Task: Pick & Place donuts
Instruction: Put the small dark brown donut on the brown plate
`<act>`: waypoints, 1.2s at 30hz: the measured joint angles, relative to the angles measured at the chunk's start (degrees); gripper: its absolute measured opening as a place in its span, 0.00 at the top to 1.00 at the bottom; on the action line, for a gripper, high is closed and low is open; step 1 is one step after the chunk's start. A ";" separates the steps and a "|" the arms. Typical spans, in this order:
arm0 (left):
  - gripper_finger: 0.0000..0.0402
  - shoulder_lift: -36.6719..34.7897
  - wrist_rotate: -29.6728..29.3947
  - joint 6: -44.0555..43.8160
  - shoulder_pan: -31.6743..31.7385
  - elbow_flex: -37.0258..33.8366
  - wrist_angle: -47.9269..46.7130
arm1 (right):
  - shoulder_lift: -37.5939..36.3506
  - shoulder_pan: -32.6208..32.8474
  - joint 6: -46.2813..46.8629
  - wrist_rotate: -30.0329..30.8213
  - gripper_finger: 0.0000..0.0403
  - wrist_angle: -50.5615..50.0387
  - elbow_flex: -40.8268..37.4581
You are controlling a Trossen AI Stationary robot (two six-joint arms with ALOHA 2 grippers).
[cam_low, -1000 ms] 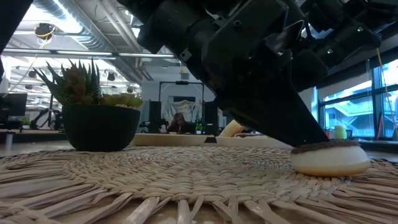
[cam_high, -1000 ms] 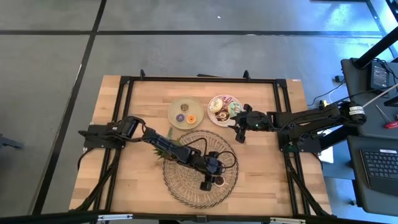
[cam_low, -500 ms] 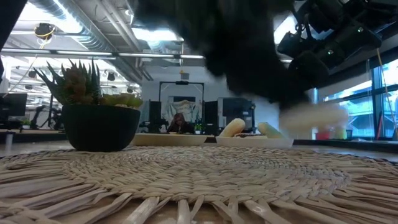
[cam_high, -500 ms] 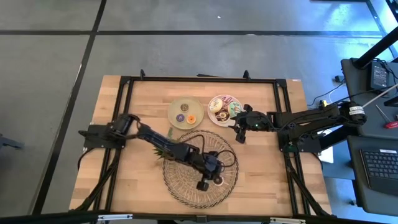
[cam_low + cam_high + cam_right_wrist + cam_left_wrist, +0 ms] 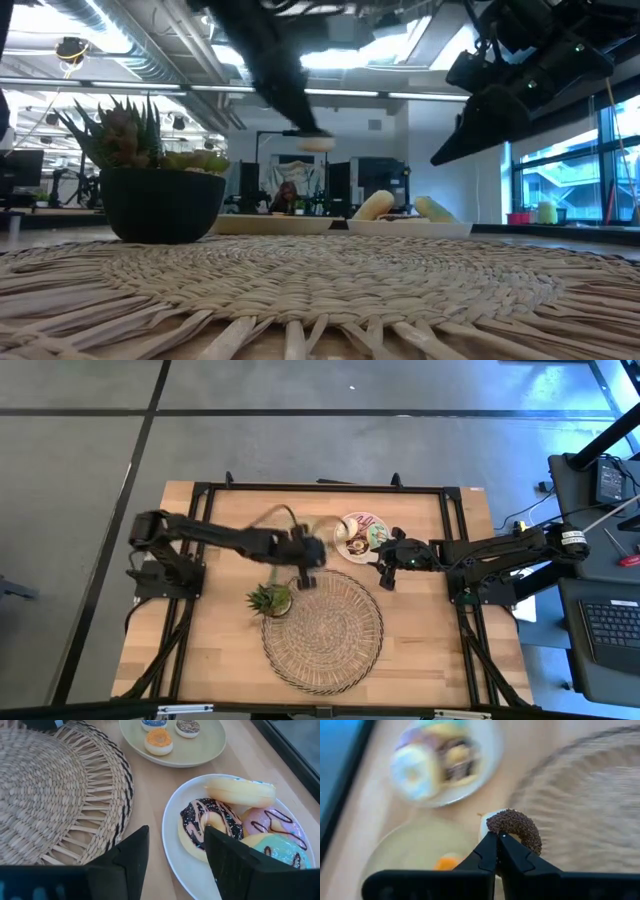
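Note:
My left gripper (image 5: 307, 554) is shut on a small donut with brown sprinkles and a white underside (image 5: 517, 824), held in the air (image 5: 316, 142) over the near rim of the pale green plate (image 5: 410, 855). That plate holds small donuts, one of them orange (image 5: 158, 741). Beside it, the white plate (image 5: 170, 820) carries several larger iced donuts (image 5: 210, 827). My right gripper (image 5: 383, 572) hangs open just near of the white plate, with nothing between its fingers (image 5: 175, 840). My left gripper pinches the donut's ring at its near rim (image 5: 496, 831) between the two shut fingertips. The fingers slant down from the table's left. The donut juts out past the fingertips, lifted clear of plate and mat.
A round woven mat (image 5: 322, 630) covers the middle of the table's near half. A small spiky potted plant (image 5: 270, 600) stands at its left edge. Black frame rails run along the table's sides.
My left gripper has taken hold of the brown donut on the mat's near right part and lifted it clear. It has then swung fast toward the table's far edge, to the green plate. The right arm has kept still.

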 joint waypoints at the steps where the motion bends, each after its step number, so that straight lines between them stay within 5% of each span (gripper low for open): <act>1: 0.99 -1.49 -0.20 -0.62 1.70 -1.81 0.66 | 0.00 0.00 -0.38 0.00 0.53 -0.03 0.00; 7: 0.99 -5.96 -0.86 -2.24 10.79 -11.62 7.08 | 0.00 -0.01 -1.38 -0.02 0.53 -0.02 0.00; 15: 0.99 -6.16 2.86 -5.98 17.88 -15.68 10.44 | 0.01 -0.02 -1.38 -0.02 0.53 -0.34 0.00; 36: 0.99 -5.61 5.28 -10.93 17.35 -20.39 13.29 | 0.00 -0.01 -1.40 -0.02 0.53 -0.47 0.00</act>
